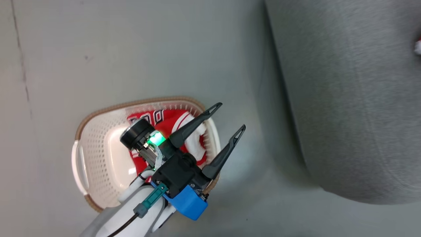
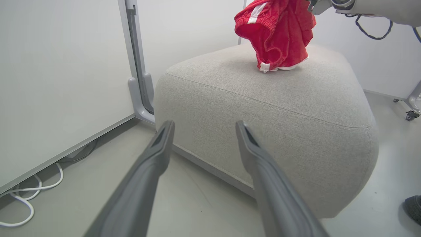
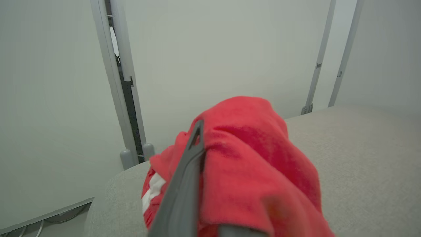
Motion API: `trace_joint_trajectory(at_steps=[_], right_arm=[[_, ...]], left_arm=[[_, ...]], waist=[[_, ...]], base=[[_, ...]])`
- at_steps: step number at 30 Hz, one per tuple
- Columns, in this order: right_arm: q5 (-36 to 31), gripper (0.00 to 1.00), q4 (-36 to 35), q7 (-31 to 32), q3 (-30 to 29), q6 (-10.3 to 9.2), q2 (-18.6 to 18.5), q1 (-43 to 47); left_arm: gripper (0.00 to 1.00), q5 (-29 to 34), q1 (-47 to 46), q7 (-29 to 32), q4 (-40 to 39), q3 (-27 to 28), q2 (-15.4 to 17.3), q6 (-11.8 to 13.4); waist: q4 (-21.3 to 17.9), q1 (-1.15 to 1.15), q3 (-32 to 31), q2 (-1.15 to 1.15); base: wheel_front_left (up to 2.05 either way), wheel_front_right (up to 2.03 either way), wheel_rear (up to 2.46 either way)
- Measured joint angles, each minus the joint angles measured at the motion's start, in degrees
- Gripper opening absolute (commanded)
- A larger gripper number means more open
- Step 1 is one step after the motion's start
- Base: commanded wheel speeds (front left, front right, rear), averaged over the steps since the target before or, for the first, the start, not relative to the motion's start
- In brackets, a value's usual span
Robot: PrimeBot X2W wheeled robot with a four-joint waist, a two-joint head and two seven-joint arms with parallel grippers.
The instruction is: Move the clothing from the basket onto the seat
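Red jersey (image 1: 171,119) lies in the cream basket (image 1: 98,148) beneath the wide-spread left tool (image 1: 230,117); the right tool (image 3: 201,131) pinches another red garment (image 2: 279,33).

Lighting everything evenly and softly from above, casting faint shadow beside the seat (image 1: 345,98) and the basket (image 1: 98,171). Glaring palely on the basket's inner wall; glowing from a green lamp (image 1: 157,138). Smearing the seat's weave with motion blur in the head view. Bowing the wall posts (image 3: 126,82) at wrist-view edges. Defocusing the nearest clothing (image 3: 250,171).
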Motion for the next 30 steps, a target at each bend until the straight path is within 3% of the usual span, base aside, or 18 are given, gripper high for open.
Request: trace_joint_trajectory(at_steps=[9,16,17,18,19,20,30], right_arm=[[-3.59,0.00,5.30,-1.53,-2.63,0.00,-0.24,-0.51],[-4.98,0.00,10.38,-3.39,-5.32,0.00,0.51,-0.82],[-5.05,0.13,10.89,-3.65,-5.48,0.00,0.51,-0.99],[-5.06,0.42,11.34,-3.78,-5.52,0.00,0.52,-1.18],[-5.12,0.96,11.71,-3.97,-5.46,0.00,0.55,-1.34],[-5.26,1.00,12.14,-4.19,-5.34,0.00,0.56,-1.34],[-5.15,1.00,16.48,-5.28,-3.64,0.00,-1.41,-0.26]], left_arm=[[1.00,2.91,-0.75,0.00,-3.89,-0.22,1.94,0.01],[1.00,3.36,-0.59,0.00,-4.69,-1.03,2.38,0.01],[1.00,3.35,-0.59,0.00,-4.67,-1.21,2.31,0.01],[1.00,3.30,-0.60,0.00,-4.64,-1.26,2.24,0.01],[1.00,3.19,-0.61,0.00,-4.57,-1.25,2.23,0.01],[1.00,2.93,-0.61,0.00,-4.45,-1.33,2.21,0.01],[1.00,1.00,-0.65,0.00,-2.98,-1.85,1.48,0.01]], waist=[[3.75,0.00,8.26,0.00],[4.10,-0.01,9.48,0.00],[4.07,-0.01,9.37,0.00],[4.01,-0.01,9.23,0.00],[3.93,-0.01,9.06,0.00],[3.86,-0.01,8.86,0.00],[3.99,-0.01,5.92,0.00]], base=[[0.00,0.00,0.00],[0.00,0.00,0.00],[0.00,0.00,0.00],[0.00,0.00,0.00],[0.00,0.00,0.00],[0.00,0.00,0.00],[0.00,0.00,0.00]])
